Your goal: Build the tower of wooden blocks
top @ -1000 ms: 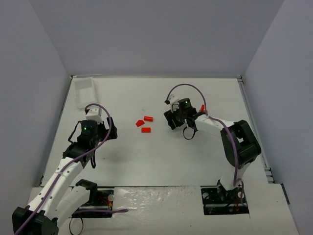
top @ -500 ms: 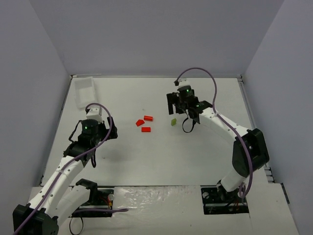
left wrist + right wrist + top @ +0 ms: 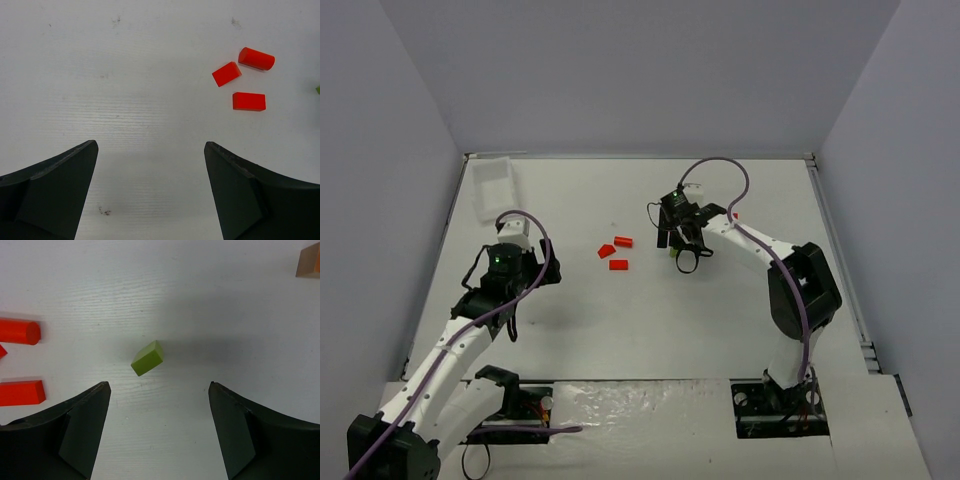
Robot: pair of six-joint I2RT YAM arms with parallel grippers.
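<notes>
A yellow-green block (image 3: 147, 358) lies loose on the white table, just ahead of my right gripper (image 3: 157, 384). The gripper is open and nothing is between its fingers. In the top view this gripper (image 3: 672, 238) hovers over the green block (image 3: 674, 252). Three red-orange blocks lie to its left: a cylinder (image 3: 623, 241), a wedge (image 3: 606, 251) and a rectangular block (image 3: 618, 265). A tan piece (image 3: 308, 262) shows at the far right of the right wrist view. My left gripper (image 3: 150, 145) is open over bare table, well short of the red blocks (image 3: 249, 101).
A clear white plastic tray (image 3: 492, 187) stands at the back left corner of the table. A small red bit (image 3: 734, 215) shows beside the right arm's forearm. Grey walls enclose the table on three sides.
The right gripper opened wider and left the green block on the table. It swung toward the back, then came back over the block. The left arm has not moved.
</notes>
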